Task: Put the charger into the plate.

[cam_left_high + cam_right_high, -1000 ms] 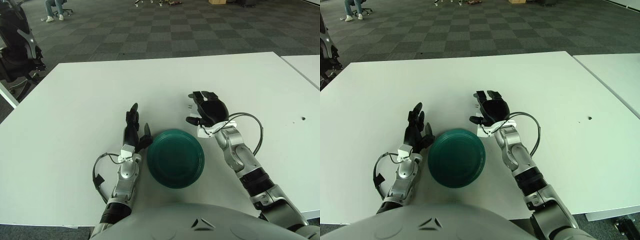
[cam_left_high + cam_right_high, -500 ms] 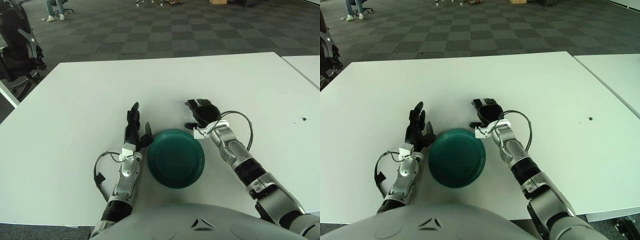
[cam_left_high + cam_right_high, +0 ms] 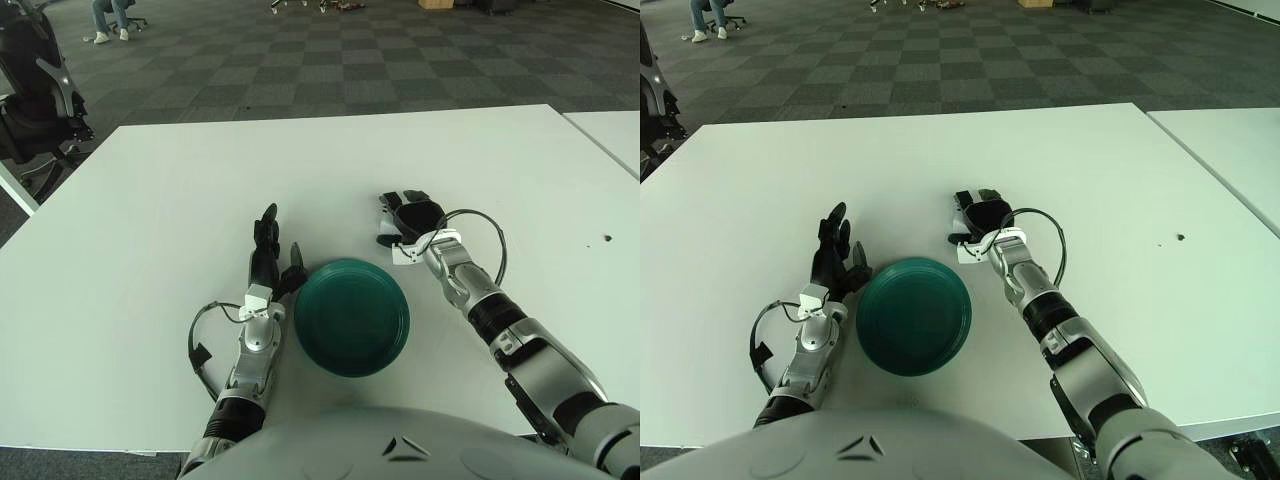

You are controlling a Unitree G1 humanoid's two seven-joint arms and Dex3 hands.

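- Left eye view, overall: round dark green plate (image 3: 351,317) near the near edge of the white table (image 3: 150,200), about midway along it, holding nothing.
- Left hand (image 3: 270,258): just beside the plate's left rim, fingers (image 3: 265,225) extended and spread, holding nothing; idle.
- Right hand (image 3: 410,220): beyond the plate's far right rim, close to it but apart, palm turned down toward the tabletop. Fingers open, grasp not yet closed.
- Small white charger block (image 3: 383,205): only a white sliver visible at the left side of the right hand, toward the far edge; remainder hidden beneath the hand. Identification as the charger judged, not certain. Not yet in the plate.
- Handling, judged: rigid, light, smooth-sided, hence prone to slipping. Best taken across two opposite flat faces, low on the body. Sturdy enough for a short drop onto the plate.
- Difference between views: black office chair (image 3: 30,90) beyond the far left corner plain in the left eye view, reduced to a strip at the frame edge in the right eye view. White sliver at the hand's left side visible in both.
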